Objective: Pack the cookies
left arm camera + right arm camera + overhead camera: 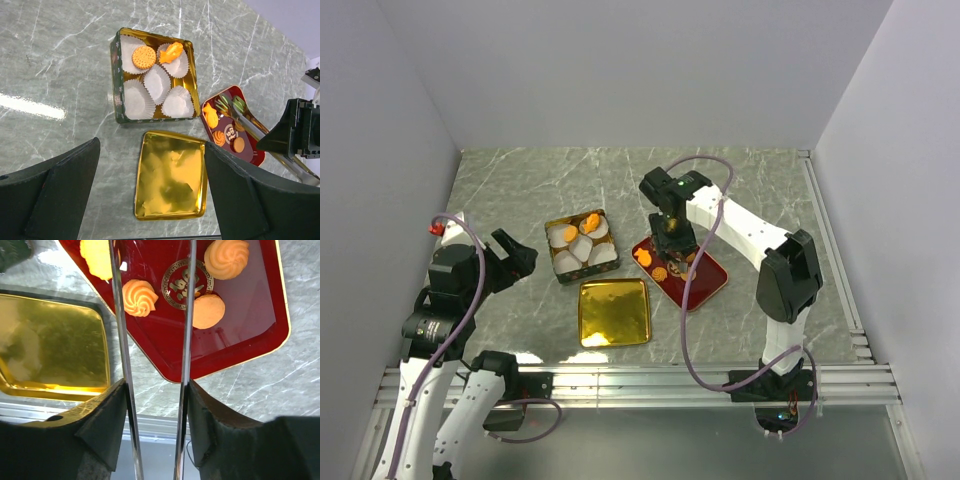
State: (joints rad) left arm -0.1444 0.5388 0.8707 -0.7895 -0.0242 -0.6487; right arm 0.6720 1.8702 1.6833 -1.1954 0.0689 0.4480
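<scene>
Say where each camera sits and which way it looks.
Top: high behind the arms, looking down on the table; both show.
Left wrist: looking down at the tin and gold lid; open left hand shows.
Right wrist: looking down the tongs at the red tray; right hand grips them.
Shared: gold lid and red tray appear everywhere.

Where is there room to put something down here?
Bare marble runs from the cookie tin to the back wall, and right of the red tray. Crowded mid-table: tin, gold lid, tray close together, tongs over the tray.
</scene>
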